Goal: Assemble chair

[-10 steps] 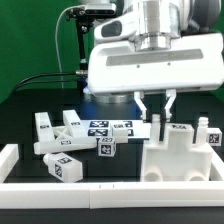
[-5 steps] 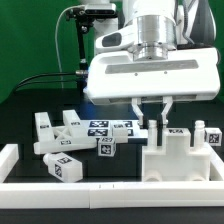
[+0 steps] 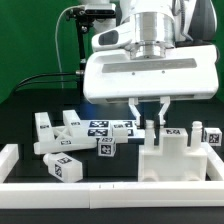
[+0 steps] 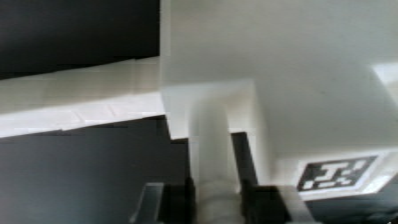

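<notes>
One thin bar point(image 4: 210, 150) is pinched in our gripper point(image 3: 150, 114). We nudged it sideways, maybe lining up the notched panel point(image 3: 180, 160) it is part of.

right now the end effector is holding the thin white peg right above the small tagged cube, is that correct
Not quite. The end effector is holding the thin white peg that is part of the big notched block on the exterior view's right, not above the small tagged cube, which lies further to the left. The exterior view shows this.
</notes>
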